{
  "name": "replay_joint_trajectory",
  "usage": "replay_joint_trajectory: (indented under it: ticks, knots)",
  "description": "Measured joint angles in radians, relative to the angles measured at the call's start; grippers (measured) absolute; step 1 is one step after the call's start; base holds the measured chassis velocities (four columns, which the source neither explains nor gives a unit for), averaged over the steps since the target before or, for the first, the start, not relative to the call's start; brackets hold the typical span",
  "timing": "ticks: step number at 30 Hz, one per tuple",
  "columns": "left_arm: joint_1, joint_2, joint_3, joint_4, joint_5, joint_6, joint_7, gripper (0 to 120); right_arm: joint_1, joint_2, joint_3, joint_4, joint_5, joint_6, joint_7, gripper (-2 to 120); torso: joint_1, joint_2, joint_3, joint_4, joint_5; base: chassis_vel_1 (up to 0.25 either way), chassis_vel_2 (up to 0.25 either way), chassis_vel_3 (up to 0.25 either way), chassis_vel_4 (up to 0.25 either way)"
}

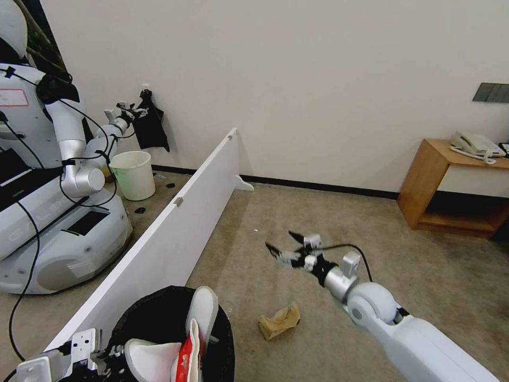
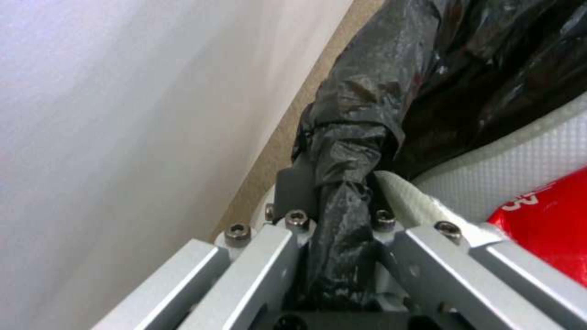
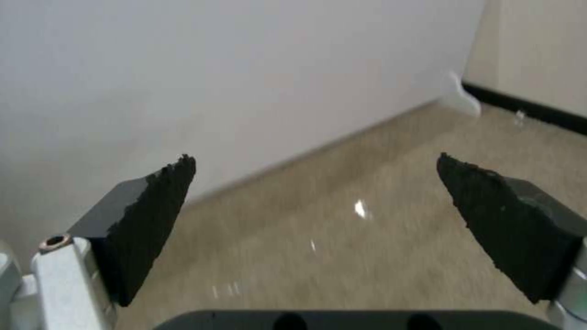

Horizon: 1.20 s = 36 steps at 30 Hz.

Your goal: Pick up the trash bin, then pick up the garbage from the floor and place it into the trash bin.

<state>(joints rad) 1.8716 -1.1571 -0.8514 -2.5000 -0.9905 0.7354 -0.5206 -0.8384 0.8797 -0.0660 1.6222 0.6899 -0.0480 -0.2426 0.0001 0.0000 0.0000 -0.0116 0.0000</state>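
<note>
Black bag film is clamped in the left gripper (image 2: pixel 339 256), holding the trash bin (image 1: pixel 154 318) near-left. Right gripper (image 1: pixel 283 246) hangs spread wide, empty, above carpet; brown paper scrap (image 1: pixel 279 320) lies nearer. Risk: thin liner tearing.

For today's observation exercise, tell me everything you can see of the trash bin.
The trash bin is round, lined with a crinkled, glossy black plastic bag. It is held up beside the white partition board, above the carpet. The left gripper is shut on its bagged rim. Inside, white slippers and a red packet stick up above the rim.
</note>
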Motion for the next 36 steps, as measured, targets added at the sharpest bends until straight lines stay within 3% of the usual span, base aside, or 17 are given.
replay_joint_trajectory:
  ticks: [4, 6, 10, 12, 16, 26, 36]
  knots:
    - [0.0, 0.0, 0.001, 0.0, 0.0, 0.0, 0.0, 1, -0.008, -0.006, -0.005, -0.035, -0.048, 0.01, -0.036, 100, 0.0, 0.0, 0.0, 0.0001, 0.0001, 0.0, 0.0, 0.0, 0.0]
    - [0.0, 0.0, 0.001, 0.0, 0.0, 0.0, 0.0, 1, -0.011, -0.008, -0.012, -0.09, -0.146, 0.051, -0.096, 100, 0.0, 0.0, 0.0, 0.0006, 0.0, 0.0, 0.0, 0.0, 0.0]
    - [0.0, 0.001, 0.001, 0.0, -0.001, 0.0, 0.0, 1, -0.009, -0.014, -0.027, -0.128, -0.215, 0.085, -0.155, 100, 0.0, 0.0, 0.0, 0.0004, 0.0002, 0.0, 0.0, 0.0, 0.0]
    - [-0.001, 0.002, 0.001, 0.0, -0.001, 0.0, 0.0, 1, 0.001, -0.018, -0.038, -0.174, -0.323, 0.129, -0.237, 100, 0.0, 0.0, 0.0, 0.0004, 0.0, 0.0, 0.0, 0.0, 0.0]
    - [-0.003, 0.002, 0.002, 0.0, -0.001, 0.0, 0.0, 1, 0.01, -0.02, -0.04, -0.207, -0.421, 0.169, -0.332, 100, 0.0, 0.0, 0.0, 0.0004, 0.0001, 0.0, 0.0, 0.0, 0.0]
    - [-0.006, 0.001, 0.004, 0.0, -0.001, 0.0, 0.0, 1, 0.032, -0.019, -0.032, -0.237, -0.456, 0.212, -0.592, 100, 0.0, 0.0, 0.0, 0.0003, 0.0, 0.0, 0.0, 0.0, 0.0]
    - [-0.006, -0.001, 0.004, 0.0, 0.001, 0.0, 0.0, 1, 0.036, -0.006, -0.012, -0.297, -0.526, 0.233, -0.643, 100, 0.0, 0.0, 0.0, 0.0004, -0.0001, 0.0, 0.0, 0.0, 0.0]
